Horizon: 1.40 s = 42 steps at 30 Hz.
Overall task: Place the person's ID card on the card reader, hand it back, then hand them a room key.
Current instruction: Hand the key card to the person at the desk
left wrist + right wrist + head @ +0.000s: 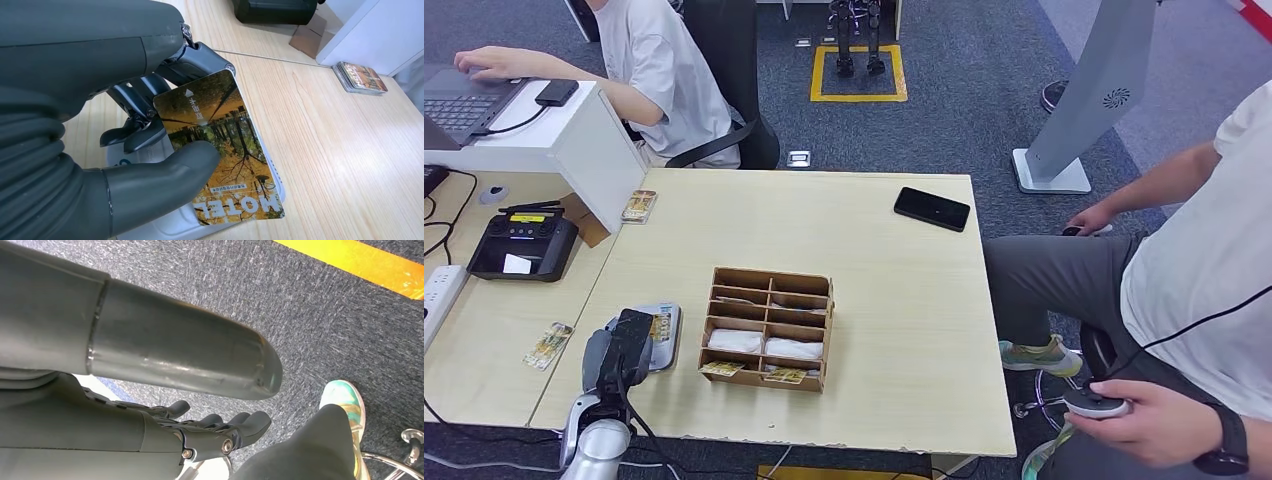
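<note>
Organizer stands just beside card reader, phone well apart.

I can read one word for certain: "HOTEL", in large white letters on the card that my left hand pinches over the reader; in the left wrist view it stands upside down, toward 5 o'clock on the card. Small white characters above it and beside an arrow near 11 o'clock are too small for me to read.
</note>
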Available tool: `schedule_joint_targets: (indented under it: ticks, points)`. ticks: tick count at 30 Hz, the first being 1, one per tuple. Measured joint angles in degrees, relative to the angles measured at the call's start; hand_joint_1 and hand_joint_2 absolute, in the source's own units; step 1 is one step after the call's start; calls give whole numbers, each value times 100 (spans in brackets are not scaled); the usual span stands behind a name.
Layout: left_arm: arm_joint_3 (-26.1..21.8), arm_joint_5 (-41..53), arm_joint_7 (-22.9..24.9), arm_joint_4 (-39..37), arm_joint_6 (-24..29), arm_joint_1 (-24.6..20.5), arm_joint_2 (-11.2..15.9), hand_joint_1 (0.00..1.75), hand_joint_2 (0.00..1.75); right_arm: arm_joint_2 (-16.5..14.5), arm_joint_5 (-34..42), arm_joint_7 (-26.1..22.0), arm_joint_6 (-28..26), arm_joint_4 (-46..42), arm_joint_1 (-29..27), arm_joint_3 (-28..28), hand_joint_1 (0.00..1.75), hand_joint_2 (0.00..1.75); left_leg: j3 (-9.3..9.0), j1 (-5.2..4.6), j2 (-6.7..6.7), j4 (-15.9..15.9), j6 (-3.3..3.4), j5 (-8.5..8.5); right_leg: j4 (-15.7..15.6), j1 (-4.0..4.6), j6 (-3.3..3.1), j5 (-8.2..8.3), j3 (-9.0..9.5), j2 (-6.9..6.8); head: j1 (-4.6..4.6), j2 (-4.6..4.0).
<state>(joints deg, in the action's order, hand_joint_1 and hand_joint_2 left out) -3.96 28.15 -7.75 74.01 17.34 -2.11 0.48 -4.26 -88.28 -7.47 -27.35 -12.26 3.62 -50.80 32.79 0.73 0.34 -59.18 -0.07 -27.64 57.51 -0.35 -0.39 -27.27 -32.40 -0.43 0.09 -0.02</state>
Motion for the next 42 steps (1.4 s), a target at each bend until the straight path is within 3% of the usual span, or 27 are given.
schedule_joint_targets:
  ticks: [14, 21, 42]
  points:
    - [0, 1005, 242, -130, 426, -39, -56, 175, 175, -13, -2, -5, 18, 0, 22, 78, 0, 0, -1, 1, 1, 0, 0, 0, 0, 0, 0, 0, 0, 1, 0, 0]
    - [0, 1920, 485, -639, 875, -266, -85, 175, 175, -28, -2, 7, 59, 0, 87, 255, 0, 0, -4, 0, 0, 0, 0, 1, 0, 0, 0, 0, 3, -1, -1, 0]
    - [-52, 2169, 472, -1403, 1011, -610, -90, 175, 175, -37, -2, -49, 51, 0, 127, 503, 0, 0, -16, -1, -3, 6, -3, 10, 1, 0, -7, 5, 19, -8, 0, 0]
